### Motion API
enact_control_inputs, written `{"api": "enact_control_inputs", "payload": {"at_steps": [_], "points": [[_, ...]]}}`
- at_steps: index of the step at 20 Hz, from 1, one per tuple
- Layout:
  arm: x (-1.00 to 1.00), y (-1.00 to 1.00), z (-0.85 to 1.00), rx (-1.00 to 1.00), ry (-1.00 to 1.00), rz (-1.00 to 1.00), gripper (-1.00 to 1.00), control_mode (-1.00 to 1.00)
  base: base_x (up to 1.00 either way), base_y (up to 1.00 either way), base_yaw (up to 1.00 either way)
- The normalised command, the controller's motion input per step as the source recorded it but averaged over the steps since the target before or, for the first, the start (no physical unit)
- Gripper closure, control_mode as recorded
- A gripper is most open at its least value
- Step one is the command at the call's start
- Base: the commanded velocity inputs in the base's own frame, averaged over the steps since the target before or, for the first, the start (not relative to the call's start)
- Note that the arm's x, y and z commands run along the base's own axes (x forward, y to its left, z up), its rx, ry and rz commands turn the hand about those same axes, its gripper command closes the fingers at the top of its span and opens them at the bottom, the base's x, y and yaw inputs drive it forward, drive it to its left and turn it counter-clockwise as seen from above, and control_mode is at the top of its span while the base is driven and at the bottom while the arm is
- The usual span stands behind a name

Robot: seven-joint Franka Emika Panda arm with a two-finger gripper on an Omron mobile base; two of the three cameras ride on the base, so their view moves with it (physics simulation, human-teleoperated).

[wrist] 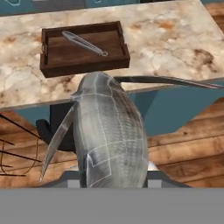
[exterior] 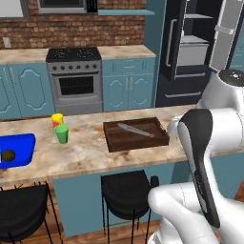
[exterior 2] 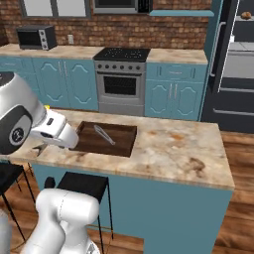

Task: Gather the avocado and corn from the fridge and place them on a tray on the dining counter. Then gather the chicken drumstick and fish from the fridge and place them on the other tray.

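Held close before the hand camera, the fish [wrist: 109, 140] fills the grip of the hand [wrist: 114, 177], whose jaws are closed on its silvery body, the long axis running up and away toward the desk [wrist: 175, 39]. Ahead and slightly left lies the tray [wrist: 83, 46], resting on the desk with a slim grey utensil [wrist: 85, 42] lying diagonally inside it. Judged from this, the coming move carries the fish forward over the desk edge to the tray.
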Motion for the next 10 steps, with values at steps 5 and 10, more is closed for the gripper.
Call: {"api": "enact_control_inputs", "payload": {"at_steps": [5,10], "points": [[0.92,0.41,-0.38,-0.01,0.13,0.04,1.0,-1.0,0.0,0.0,0.0],[0.58,0.21,-0.5,-0.01,0.17,0.02,1.0,-1.0,0.0,0.0,0.0]]}}
